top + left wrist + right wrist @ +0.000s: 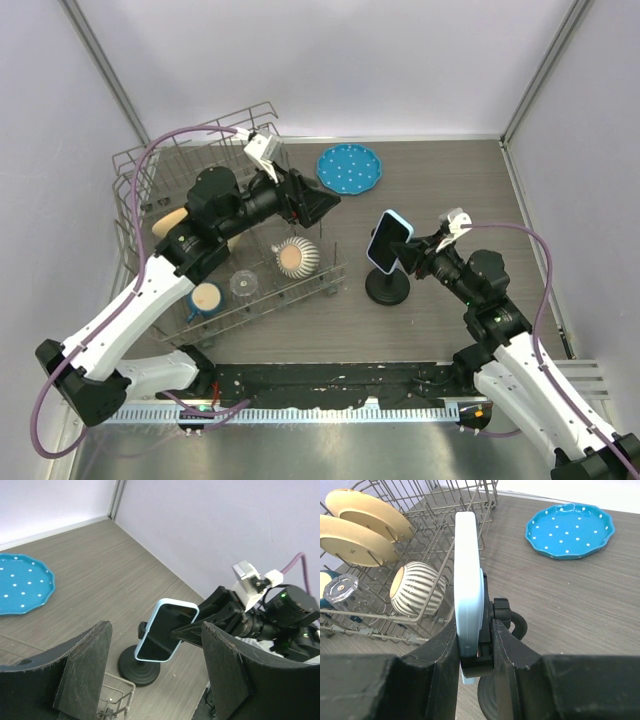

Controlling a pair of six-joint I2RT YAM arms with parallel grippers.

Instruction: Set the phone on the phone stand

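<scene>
The phone [390, 239], black-screened with a light blue edge, stands tilted against the cradle on top of the black phone stand [388, 289]. My right gripper [408, 252] is shut on it from the right. In the right wrist view the phone [469, 587] is edge-on. My fingers [442, 652] pinch it together with the stand's cradle [501, 612], and a black lip sits under its lower edge. My left gripper [326, 205] hangs open over the rack's right side, apart from the phone. Its view looks between its own pads [85, 662] at the phone [167, 637] and the stand's base [139, 667].
A wire dish rack [127, 215] fills the left side, holding cream plates [365, 530], a striped bowl [297, 257], a mug [205, 298] and a glass [243, 284]. A blue dotted plate [350, 167] lies at the back centre. Walls close off the table on three sides.
</scene>
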